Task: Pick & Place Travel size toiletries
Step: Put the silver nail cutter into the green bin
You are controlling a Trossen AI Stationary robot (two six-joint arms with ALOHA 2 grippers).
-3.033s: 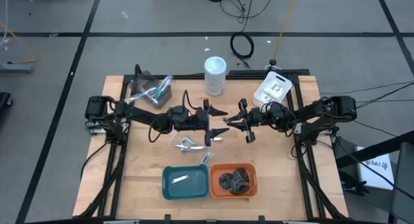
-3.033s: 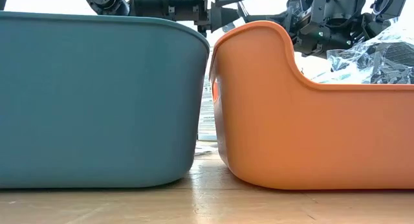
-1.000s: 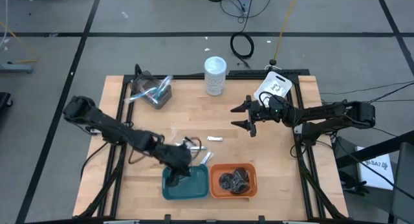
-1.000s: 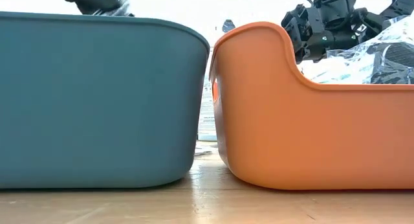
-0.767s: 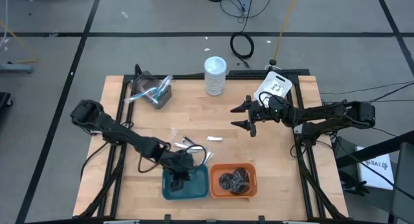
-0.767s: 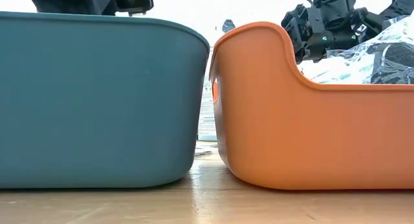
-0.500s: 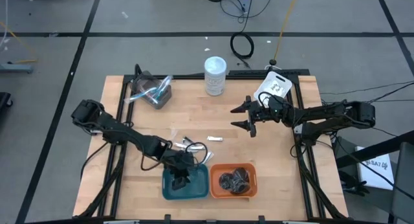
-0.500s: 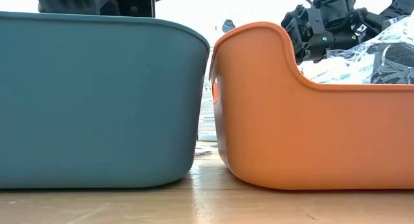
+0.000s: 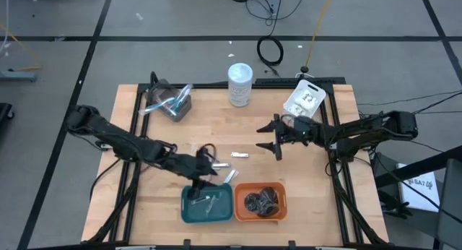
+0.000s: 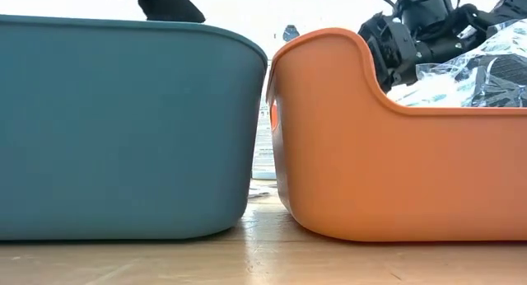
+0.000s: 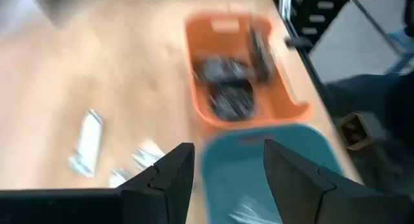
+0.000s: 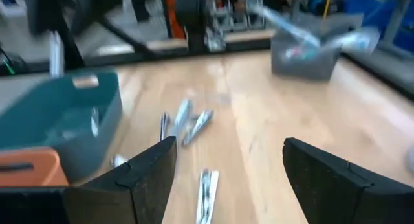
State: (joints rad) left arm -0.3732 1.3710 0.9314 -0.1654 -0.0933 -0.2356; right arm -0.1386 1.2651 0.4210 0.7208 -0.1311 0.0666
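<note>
Teal tray [image 9: 186, 204] holds silver nail clippers, orange tray [image 9: 280, 207] dark bundles [image 9: 261, 201]; left pincer [image 9: 206, 165] empty, jaws apart

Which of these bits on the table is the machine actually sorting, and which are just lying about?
Job:
- silver nail clippers in the teal tray
- dark bundles in the orange tray
- loose nail clippers on the table

Lying about:
- white-lidded jar
- grey bin

Grey floor [image 9: 58, 62], black tape lines [image 9: 216, 37]
</note>
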